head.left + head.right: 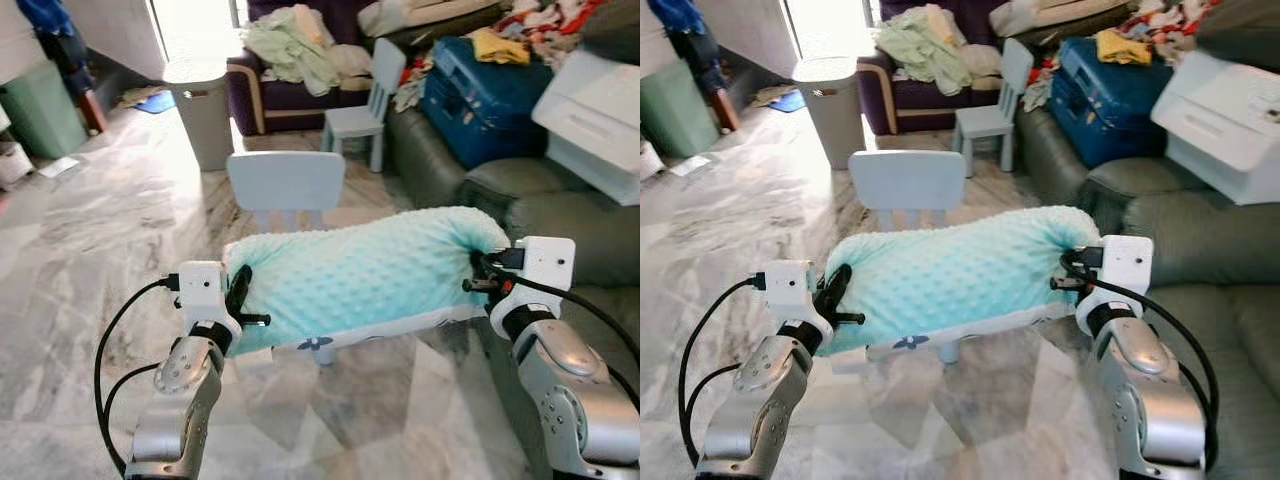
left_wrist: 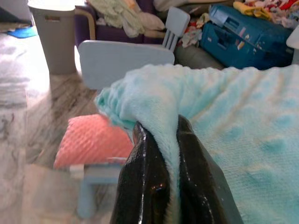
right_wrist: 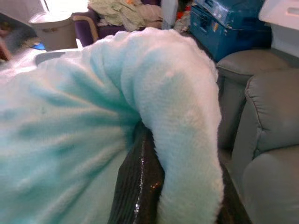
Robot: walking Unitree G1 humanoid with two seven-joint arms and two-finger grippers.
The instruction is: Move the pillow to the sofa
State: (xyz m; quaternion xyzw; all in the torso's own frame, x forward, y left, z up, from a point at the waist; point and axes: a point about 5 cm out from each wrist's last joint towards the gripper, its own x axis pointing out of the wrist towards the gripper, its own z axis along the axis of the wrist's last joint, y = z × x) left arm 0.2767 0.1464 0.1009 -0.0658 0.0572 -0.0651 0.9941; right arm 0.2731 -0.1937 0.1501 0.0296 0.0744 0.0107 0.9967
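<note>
The grey-green leather sofa [image 1: 560,215] fills three o'clock, heaped at one o'clock with a blue suitcase [image 1: 485,95], bright clothes and a white box [image 1: 600,120]; no writing is legible anywhere. The marble floor [image 1: 110,250] spreads across nine o'clock. At centre hangs the pillow [image 1: 360,275], mint, plush and dimpled, held off the floor between both arms, just beside the sofa at its three o'clock. Behind it at twelve o'clock stand two pale blue chairs [image 1: 285,185]; the near one carries a pink dimpled cushion [image 2: 93,140]. A grey lidded bin [image 1: 200,105] sits at eleven o'clock. The left gripper [image 1: 240,295] has its fingers [image 2: 149,182] pinched on the pillow's edge; the right gripper [image 1: 480,275] clamps the other end.
</note>
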